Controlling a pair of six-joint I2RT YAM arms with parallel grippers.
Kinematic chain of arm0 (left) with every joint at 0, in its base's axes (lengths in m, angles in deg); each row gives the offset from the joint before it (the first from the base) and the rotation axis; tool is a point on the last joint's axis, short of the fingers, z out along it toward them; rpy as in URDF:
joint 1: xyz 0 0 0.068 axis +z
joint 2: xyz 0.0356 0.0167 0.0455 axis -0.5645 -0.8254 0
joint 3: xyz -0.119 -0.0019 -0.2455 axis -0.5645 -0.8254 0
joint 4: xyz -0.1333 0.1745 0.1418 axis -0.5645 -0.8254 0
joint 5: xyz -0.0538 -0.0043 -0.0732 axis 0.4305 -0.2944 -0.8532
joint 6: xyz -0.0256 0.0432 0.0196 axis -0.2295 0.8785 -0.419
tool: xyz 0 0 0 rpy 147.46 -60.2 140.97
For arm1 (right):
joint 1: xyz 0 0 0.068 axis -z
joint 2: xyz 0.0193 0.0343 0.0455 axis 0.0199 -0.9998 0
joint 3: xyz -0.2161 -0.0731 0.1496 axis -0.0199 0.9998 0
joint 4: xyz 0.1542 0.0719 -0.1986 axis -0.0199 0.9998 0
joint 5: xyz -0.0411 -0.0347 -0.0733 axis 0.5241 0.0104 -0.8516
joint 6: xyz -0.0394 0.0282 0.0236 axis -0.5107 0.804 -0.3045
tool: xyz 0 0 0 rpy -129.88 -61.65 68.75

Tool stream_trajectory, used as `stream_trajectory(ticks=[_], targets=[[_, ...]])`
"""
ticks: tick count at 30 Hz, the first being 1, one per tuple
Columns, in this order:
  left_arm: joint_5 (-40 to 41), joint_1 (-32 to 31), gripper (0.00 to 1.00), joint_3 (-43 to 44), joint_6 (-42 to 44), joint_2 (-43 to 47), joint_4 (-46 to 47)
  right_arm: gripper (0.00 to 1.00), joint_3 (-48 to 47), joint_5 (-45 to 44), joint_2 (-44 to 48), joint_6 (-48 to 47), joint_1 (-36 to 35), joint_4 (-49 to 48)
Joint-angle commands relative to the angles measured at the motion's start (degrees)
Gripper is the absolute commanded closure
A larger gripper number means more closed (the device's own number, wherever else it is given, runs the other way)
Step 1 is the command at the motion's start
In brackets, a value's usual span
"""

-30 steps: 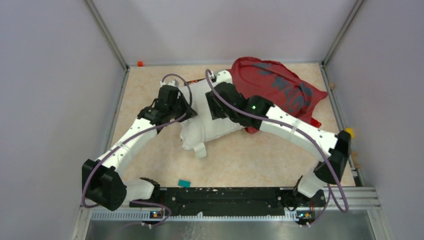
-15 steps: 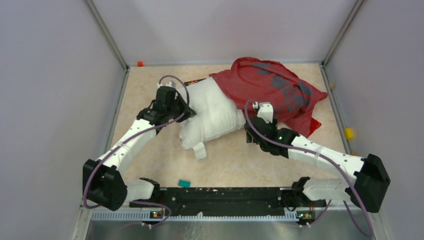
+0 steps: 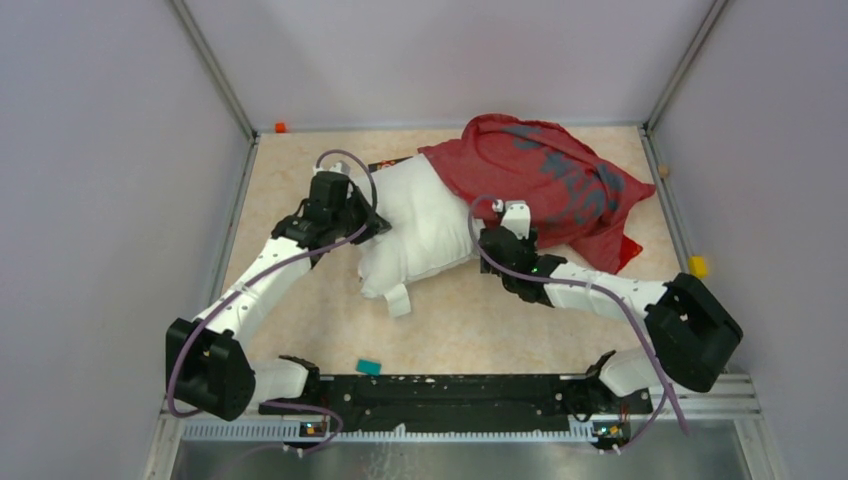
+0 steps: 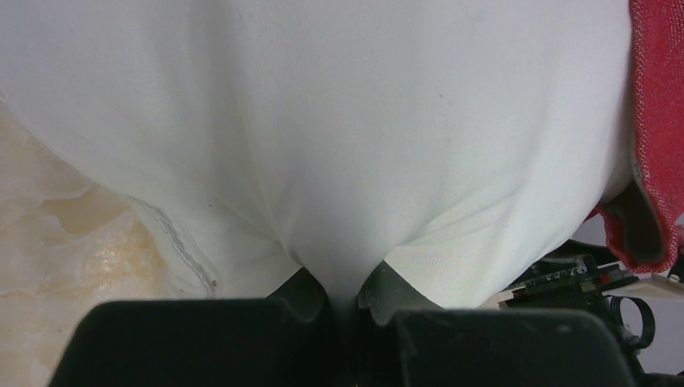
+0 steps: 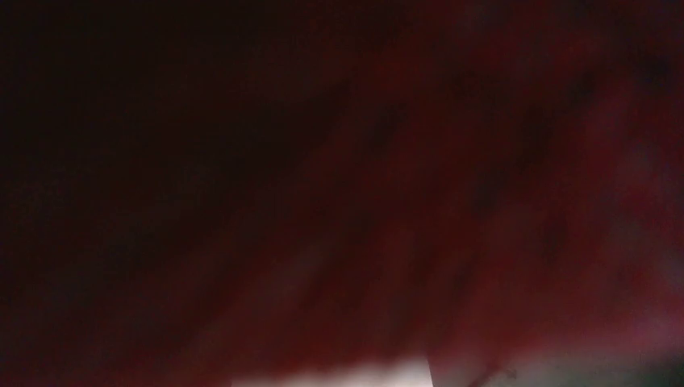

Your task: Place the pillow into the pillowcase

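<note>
**Operator:** What is the top view showing?

**Inspector:** Your table (image 3: 330, 320), beige and marbled, is sitting inside plain grey walls (image 3: 100, 150) with metal frame posts (image 3: 213, 70) at the far corners. A small orange piece (image 3: 280, 128) is lying at the far left corner. A teal block (image 3: 369, 367) is lying near the arm bases, and a yellow piece (image 3: 697, 266) at the right edge. The pillow (image 3: 425, 235) is lying mid-table. The pillowcase (image 3: 545, 180) is covering its far-right end and bunching toward the far right corner. Your left gripper (image 3: 372, 222) is touching the pillow's left side. Your right gripper (image 3: 495, 238) is pressing in where the red hem meets the white, and the arm is hiding its fingers.

**Operator:** And the wrists?

**Inspector:** Left wrist: the fingers of the left gripper (image 4: 343, 294) are clamping a pinched fold of the pillow (image 4: 323, 121). The red pillowcase (image 4: 657, 121) is showing at the right edge and the table (image 4: 48, 242) at lower left. Right wrist: blurred dark red pillowcase (image 5: 403, 201) is filling your view, with a pale sliver along the bottom. I cannot tell whether those fingers are apart or together.
</note>
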Motion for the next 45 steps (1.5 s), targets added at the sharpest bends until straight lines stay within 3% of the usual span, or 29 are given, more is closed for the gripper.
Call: stream_trajectory(ticks=[1,3,6,7,11,13,16,18,22,26,29,33,36,41,45], targets=[[1.1,1.0,1.00,0.1,0.1,-0.1,4.4,0.35,-3.2,-6.1,-2.0,0.6,1.7,-0.3],[1.4,1.2,1.00,0.1,0.4,-0.1,4.3,0.50,-4.1,-9.4,-1.8,1.2,2.0,3.2],[2.3,1.2,1.00,0.0,0.9,-0.2,4.2,0.94,-5.8,-10.9,-0.3,2.1,2.0,7.9],[2.5,1.2,1.00,0.0,1.3,-0.4,4.2,1.00,-6.5,-10.9,0.4,2.1,2.0,9.1],[3.1,1.2,1.00,0.1,2.4,-0.8,4.1,1.00,-11.8,-12.4,4.7,1.6,-1.8,16.0],[3.1,1.2,1.00,0.7,3.5,-1.1,3.7,1.00,-17.9,-8.6,5.9,0.3,-4.9,19.0],[2.9,1.1,1.00,2.1,4.6,-1.0,2.7,1.00,-34.3,-10.1,2.1,-4.2,-15.2,23.2],[1.5,0.6,1.00,3.3,4.6,-0.4,2.7,1.00,-46.2,-8.6,-3.2,-6.3,-17.6,28.2],[2.3,-5.9,1.00,8.0,5.8,1.6,-0.1,1.00,-59.3,-3.8,-9.4,-13.2,-17.2,28.1],[-3.4,-10.1,0.94,12.6,5.9,3.0,-3.9,1.00,-71.7,8.5,-17.2,-13.1,-9.2,31.1],[-5.9,-11.4,0.77,14.6,6.2,4.8,-6.1,1.00,-75.5,16.6,-23.1,-11.5,-2.5,31.7],[-9.5,-11.4,0.38,17.8,9.6,5.8,-8.1,1.00,-73.0,22.2,-30.4,-9.6,3.4,29.1],[-4.8,-11.3,0.04,20.7,12.9,6.2,-11.0,1.00,-69.3,23.5,-34.3,-9.3,5.7,25.4],[8.0,-11.2,0.01,26.0,17.9,7.5,-16.5,1.00,-70.2,23.4,-38.2,-8.1,6.9,24.5],[9.6,-11.1,0.01,24.2,18.2,7.4,-18.2,1.00,-72.2,21.9,-38.2,-8.1,6.9,25.0]])
